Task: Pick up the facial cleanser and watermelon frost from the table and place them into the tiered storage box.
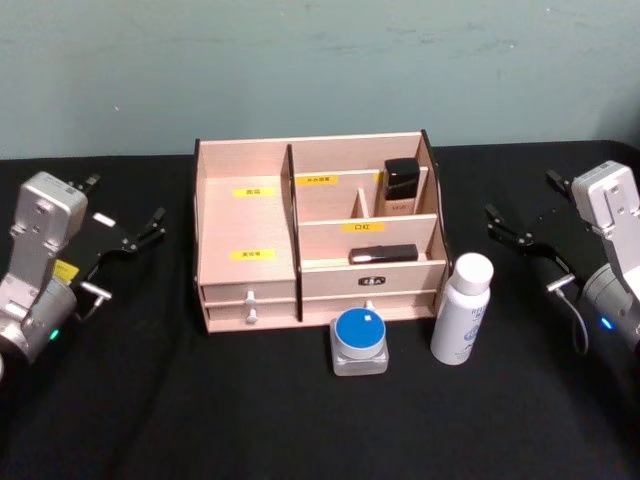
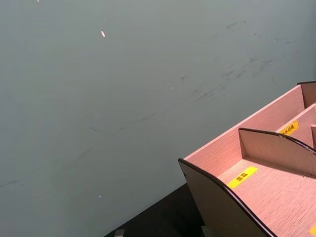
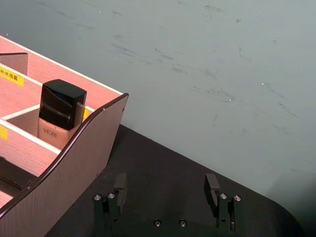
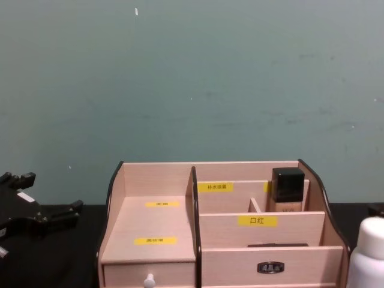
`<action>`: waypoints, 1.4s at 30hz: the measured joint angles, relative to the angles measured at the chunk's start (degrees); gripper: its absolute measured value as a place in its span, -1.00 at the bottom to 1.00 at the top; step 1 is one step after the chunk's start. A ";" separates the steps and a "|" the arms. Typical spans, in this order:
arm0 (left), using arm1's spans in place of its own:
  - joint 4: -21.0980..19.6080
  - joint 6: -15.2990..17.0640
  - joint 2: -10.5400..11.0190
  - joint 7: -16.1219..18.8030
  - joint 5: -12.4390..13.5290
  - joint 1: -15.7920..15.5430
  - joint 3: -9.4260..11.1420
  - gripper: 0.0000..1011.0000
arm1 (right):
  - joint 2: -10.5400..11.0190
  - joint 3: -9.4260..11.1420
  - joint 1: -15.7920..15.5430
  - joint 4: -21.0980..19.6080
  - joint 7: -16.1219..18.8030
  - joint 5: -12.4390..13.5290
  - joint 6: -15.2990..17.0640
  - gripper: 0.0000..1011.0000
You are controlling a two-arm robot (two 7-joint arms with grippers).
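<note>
The facial cleanser (image 1: pixel 462 310), a tall white bottle with blue lettering, stands upright on the black table just off the tiered storage box's front right corner; its cap shows at the chest view's lower right (image 4: pixel 369 249). The watermelon frost (image 1: pixel 360 341), a squat clear jar with a blue lid, sits in front of the box's drawers. The wooden tiered storage box (image 1: pixel 245 225) (image 4: pixel 159 225) stands mid-table. My left gripper (image 1: pixel 155 225) (image 4: pixel 53 193) hovers open, left of the box. My right gripper (image 1: pixel 508 228) (image 3: pixel 165 190) hovers open to the box's right, behind the cleanser, holding nothing.
A black-capped beige bottle (image 1: pixel 402 188) (image 3: pixel 59 111) stands in the box's rear right compartment. A dark slim item (image 1: pixel 383 254) lies in the front right tray. The box's left compartments (image 2: pixel 276 192) hold nothing. A teal wall rises behind the table.
</note>
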 joint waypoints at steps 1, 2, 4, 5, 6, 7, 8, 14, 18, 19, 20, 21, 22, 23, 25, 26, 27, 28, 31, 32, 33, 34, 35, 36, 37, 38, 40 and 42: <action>0.00 0.00 0.00 0.00 0.00 0.00 0.00 1.00 | 0.00 0.00 0.00 0.00 0.00 0.00 0.00 0.98; 0.00 0.00 0.00 0.00 0.00 0.00 0.00 1.00 | 0.00 0.00 0.00 0.00 0.00 0.00 0.00 0.98; 0.00 0.00 0.00 0.00 0.00 0.00 0.00 1.00 | 0.00 0.00 0.00 0.00 0.00 0.00 0.00 0.98; 0.00 0.00 0.00 0.00 0.00 0.00 0.00 1.00 | 0.00 0.00 0.00 0.00 0.00 0.00 0.00 0.98; 0.00 0.00 0.00 0.00 0.00 0.00 0.00 1.00 | 0.00 0.00 0.00 0.00 0.00 0.00 0.00 0.98; 0.00 0.00 0.00 0.00 0.00 0.00 0.00 1.00 | 0.00 0.00 0.00 0.00 0.00 0.00 0.00 0.98; 0.00 0.00 0.00 0.00 0.00 0.00 0.00 1.00 | 0.00 0.00 0.00 0.00 0.00 0.00 0.00 0.98; 0.00 0.00 0.00 0.00 0.00 0.00 0.00 1.00 | 0.00 0.00 0.00 0.00 0.00 0.00 0.00 0.98; 0.00 0.00 0.00 0.00 0.00 0.00 0.00 1.00 | 0.00 0.00 0.00 0.00 0.00 0.00 0.00 0.98; 0.00 0.00 0.00 0.00 0.00 0.00 0.00 1.00 | 0.00 0.00 0.00 0.00 0.00 0.00 0.00 0.98; 0.00 0.00 0.00 0.00 0.00 0.00 0.00 1.00 | 0.00 0.00 0.00 0.00 0.00 0.00 0.00 0.98; 0.00 0.00 0.00 0.00 0.00 0.00 0.00 1.00 | 0.00 0.00 0.00 0.00 0.00 0.00 0.00 0.98; 0.00 0.00 0.00 0.00 0.00 0.00 0.00 1.00 | 0.00 0.00 0.00 0.00 0.00 0.00 0.00 0.98; 0.00 0.00 0.00 0.00 0.00 0.00 0.00 1.00 | 0.00 0.00 0.00 0.00 0.00 0.00 0.00 0.98; 0.00 0.00 0.00 0.00 0.00 0.00 0.00 1.00 | 0.00 0.00 0.00 0.00 0.00 0.00 0.00 0.98; 0.00 0.00 0.00 0.00 0.00 0.00 0.00 1.00 | 0.00 0.00 0.00 0.00 0.00 0.00 0.00 0.98; 0.00 0.00 0.00 0.00 0.00 0.00 0.00 1.00 | 0.00 0.00 0.00 0.00 0.00 0.00 0.00 0.98; 0.00 0.00 0.00 0.00 0.00 0.00 0.00 1.00 | 0.00 0.00 0.00 0.00 0.00 0.00 0.00 0.98; 0.00 0.00 0.00 0.00 0.00 0.00 0.00 1.00 | 0.00 0.00 0.00 0.00 0.00 0.00 0.00 0.98; 0.00 0.00 0.00 0.00 0.00 0.00 0.00 1.00 | 0.00 0.00 0.00 0.00 0.00 0.00 0.00 0.98; 0.00 0.00 0.00 0.00 0.00 0.00 0.00 1.00 | 0.00 0.00 0.00 0.00 0.00 0.00 0.00 0.98; 0.00 0.00 0.00 0.00 0.00 0.00 0.00 1.00 | 0.00 0.00 0.00 0.00 0.00 0.00 0.00 0.98; 0.00 0.00 0.00 0.00 0.00 0.00 0.00 1.00 | 0.00 0.00 0.00 0.00 0.00 0.00 0.00 0.98; 0.00 0.00 0.00 0.00 0.00 0.00 0.00 1.00 | 0.00 0.00 0.00 0.00 0.00 0.00 0.00 0.98; 0.00 0.00 0.00 0.00 0.00 0.00 0.00 1.00 | 0.00 0.00 0.00 0.00 0.00 0.00 0.00 0.98; 0.00 0.00 0.00 0.00 0.00 0.00 0.00 1.00 | 0.00 0.00 0.00 0.00 0.00 0.00 0.00 0.98; 0.00 0.00 0.00 0.00 0.00 0.00 0.00 1.00 | 0.00 0.00 0.00 0.00 0.00 0.00 0.00 0.98; 0.00 0.00 0.00 0.00 0.00 0.00 0.00 1.00 | 0.00 0.00 0.00 0.00 0.00 0.00 0.00 0.98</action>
